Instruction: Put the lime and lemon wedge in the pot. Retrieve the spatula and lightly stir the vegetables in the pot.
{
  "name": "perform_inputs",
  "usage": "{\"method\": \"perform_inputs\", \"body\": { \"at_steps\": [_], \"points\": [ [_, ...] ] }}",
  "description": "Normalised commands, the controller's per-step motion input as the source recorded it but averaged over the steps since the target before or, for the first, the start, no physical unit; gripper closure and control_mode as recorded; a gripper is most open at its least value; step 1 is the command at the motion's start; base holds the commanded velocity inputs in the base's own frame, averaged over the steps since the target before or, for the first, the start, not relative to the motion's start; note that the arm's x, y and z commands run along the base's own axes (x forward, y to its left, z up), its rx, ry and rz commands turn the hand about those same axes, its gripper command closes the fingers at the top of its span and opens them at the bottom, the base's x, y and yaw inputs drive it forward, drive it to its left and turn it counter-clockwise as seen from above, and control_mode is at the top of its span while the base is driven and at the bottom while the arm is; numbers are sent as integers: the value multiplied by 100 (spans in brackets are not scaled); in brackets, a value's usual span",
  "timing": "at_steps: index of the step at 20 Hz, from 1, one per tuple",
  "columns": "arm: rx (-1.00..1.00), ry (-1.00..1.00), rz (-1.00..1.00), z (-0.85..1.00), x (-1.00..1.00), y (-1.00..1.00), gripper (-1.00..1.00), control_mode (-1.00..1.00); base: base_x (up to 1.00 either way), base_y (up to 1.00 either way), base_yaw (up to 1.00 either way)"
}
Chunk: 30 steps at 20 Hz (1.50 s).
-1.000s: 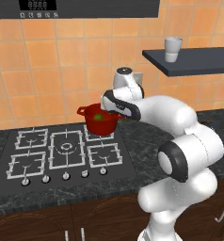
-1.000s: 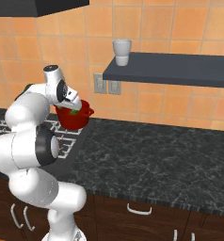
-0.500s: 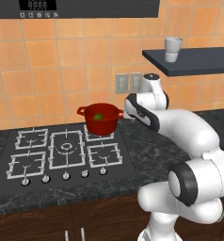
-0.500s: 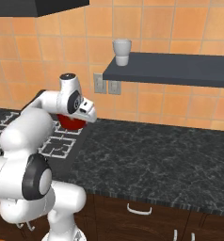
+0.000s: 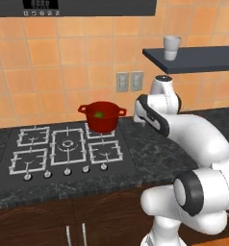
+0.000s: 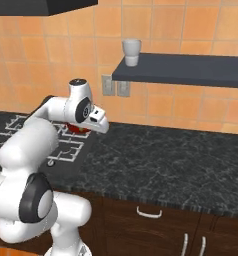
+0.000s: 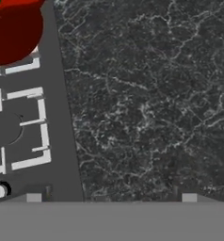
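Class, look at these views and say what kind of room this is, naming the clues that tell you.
A kitchen, computer-rendered: a gas hob set into a dark stone counter, a red pot on a back burner, orange wall tiles, and drawers below.

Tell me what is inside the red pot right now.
In the left base view the pot holds something small and green, likely the lime. The pot's near wall hides the rest of the inside, so the lemon wedge cannot be confirmed.
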Motion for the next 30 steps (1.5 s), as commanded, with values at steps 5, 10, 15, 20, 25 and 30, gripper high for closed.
{"method": "perform_inputs", "body": {
  "at_steps": [5,10,15,20,25,30],
  "points": [
    [0,0,0,0,0,0,-100,100,-39,88,0],
    [0,0,0,0,0,0,-100,100,4,100,-4],
    [0,0,0,0,0,0,-100,100,49,100,-2],
    [0,0,0,0,0,0,-100,100,80,82,0],
    [0,1,15,0,-2,35,-100,-100,22,29,0],
    [-10,0,89,-9,-22,37,-100,-100,0,0,0]
  ]
}}
